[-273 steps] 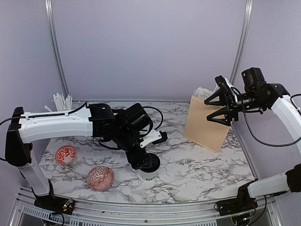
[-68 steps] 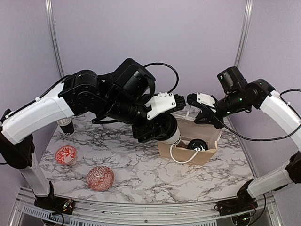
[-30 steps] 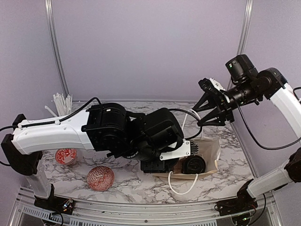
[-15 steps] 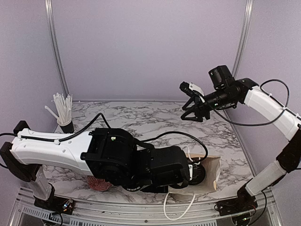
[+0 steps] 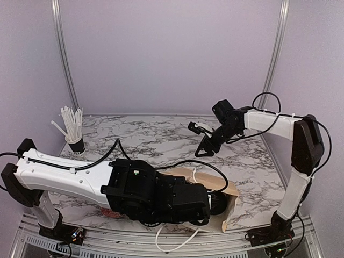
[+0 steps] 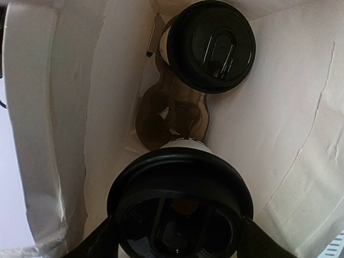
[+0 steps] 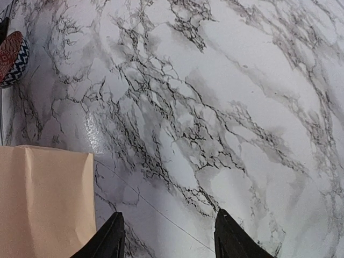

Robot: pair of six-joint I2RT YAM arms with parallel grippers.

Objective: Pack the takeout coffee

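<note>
In the left wrist view my left gripper [image 6: 180, 239] is shut on a white paper cup with a black lid [image 6: 180, 207], one finger on each side of it. It is inside the tan paper bag [image 6: 279, 123]. Behind that cup lies the brown pulp carrier [image 6: 172, 113], and a second black-lidded cup [image 6: 210, 45] stands in its far pocket. From the top view the bag [image 5: 230, 196] lies at the near edge, with my left arm covering its mouth. My right gripper [image 5: 203, 146] hangs open and empty over the marble, apart from the bag.
A dark cup of white straws [image 5: 72, 129] stands at the back left. A red patterned bowl [image 5: 109, 213] peeks out under my left arm. The bag's white handle [image 5: 172, 239] loops over the table's near edge. The right wrist view shows the bag's corner [image 7: 43, 199] and a bowl [image 7: 11, 56].
My left arm has come nearer, and the bag has slid with it toward the near edge. My right gripper has dropped down and to the left.
</note>
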